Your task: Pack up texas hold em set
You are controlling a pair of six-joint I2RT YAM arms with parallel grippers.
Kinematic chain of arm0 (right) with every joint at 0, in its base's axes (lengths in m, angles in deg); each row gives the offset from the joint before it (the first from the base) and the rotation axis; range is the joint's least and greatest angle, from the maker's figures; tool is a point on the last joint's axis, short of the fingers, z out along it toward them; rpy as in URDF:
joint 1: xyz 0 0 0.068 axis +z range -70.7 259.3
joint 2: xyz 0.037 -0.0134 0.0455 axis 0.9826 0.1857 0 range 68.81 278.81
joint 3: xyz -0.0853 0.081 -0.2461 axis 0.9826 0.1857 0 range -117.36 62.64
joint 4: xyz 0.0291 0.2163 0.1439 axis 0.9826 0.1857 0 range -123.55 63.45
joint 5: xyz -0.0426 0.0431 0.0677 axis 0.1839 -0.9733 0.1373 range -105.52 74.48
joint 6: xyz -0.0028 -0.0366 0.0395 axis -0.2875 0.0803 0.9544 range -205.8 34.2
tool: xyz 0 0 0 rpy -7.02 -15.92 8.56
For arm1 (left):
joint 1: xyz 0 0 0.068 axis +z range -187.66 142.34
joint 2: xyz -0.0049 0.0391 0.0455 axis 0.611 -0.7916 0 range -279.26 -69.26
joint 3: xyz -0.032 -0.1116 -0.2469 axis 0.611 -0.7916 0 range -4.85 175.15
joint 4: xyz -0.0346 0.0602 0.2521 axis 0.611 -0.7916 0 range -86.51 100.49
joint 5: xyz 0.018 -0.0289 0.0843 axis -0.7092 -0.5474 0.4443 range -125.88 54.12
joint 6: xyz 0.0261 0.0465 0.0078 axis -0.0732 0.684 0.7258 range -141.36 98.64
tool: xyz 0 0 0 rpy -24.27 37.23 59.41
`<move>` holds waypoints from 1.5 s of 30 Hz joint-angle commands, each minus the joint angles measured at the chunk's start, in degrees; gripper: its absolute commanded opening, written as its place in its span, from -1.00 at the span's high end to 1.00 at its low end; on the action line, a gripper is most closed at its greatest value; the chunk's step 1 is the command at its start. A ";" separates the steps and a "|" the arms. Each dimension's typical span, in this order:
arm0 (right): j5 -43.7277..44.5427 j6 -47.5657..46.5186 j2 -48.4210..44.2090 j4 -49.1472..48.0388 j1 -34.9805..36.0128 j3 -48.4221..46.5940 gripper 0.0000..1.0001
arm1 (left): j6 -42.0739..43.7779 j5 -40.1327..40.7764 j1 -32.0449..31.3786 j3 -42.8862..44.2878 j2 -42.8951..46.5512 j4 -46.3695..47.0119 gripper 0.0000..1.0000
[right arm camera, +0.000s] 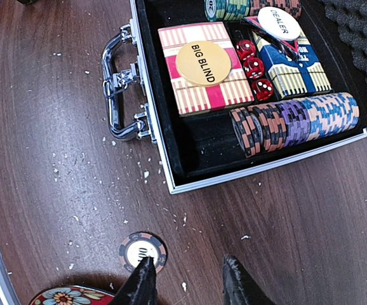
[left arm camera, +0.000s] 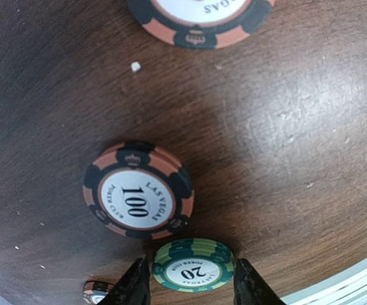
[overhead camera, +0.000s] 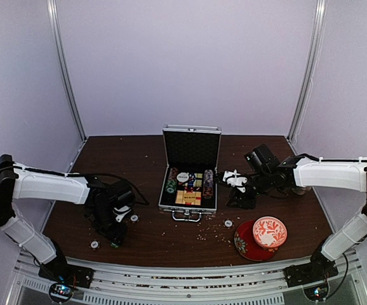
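Left claw [left arm camera: 192,270]: at 8 o'clock from the briefcase [overhead camera: 192,149]. It is pinching a green chip [left arm camera: 194,265], with one finger against each side. A black-and-salmon chip [left arm camera: 138,189] marked 100 lies just beside the green chip at 11 o'clock.

Right claw [right arm camera: 188,267]: at 3 o'clock from the briefcase. It is spread, with nothing between the fingers. A loose chip [right arm camera: 143,251] lies on the bench [right arm camera: 285,210] just beside the claw at 10 o'clock.

Briefcase: open at bench centre, lid upright at 12 o'clock. It holds a striped card box [right arm camera: 202,70], red dice [right arm camera: 253,67] and a row of chips [right arm camera: 294,121]. A patterned bowl [overhead camera: 269,230] stands at 4 o'clock from the briefcase.
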 commanded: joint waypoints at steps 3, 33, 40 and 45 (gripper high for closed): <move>0.88 -0.30 -0.55 0.73 -0.30 -0.93 0.25 | -0.66 -0.19 -0.91 -0.57 -1.37 -0.05 0.09; 0.61 -0.43 -0.81 0.88 -0.28 -0.97 0.26 | -0.98 0.29 -3.45 10.92 1.72 -7.23 0.30; 0.76 -0.06 -0.73 0.73 -0.31 -1.09 0.25 | 0.97 7.70 -3.45 20.40 0.32 4.75 0.32; 1.00 0.67 -1.60 0.50 -0.32 -1.37 0.25 | 1.31 13.15 -3.45 17.92 -0.74 26.70 0.34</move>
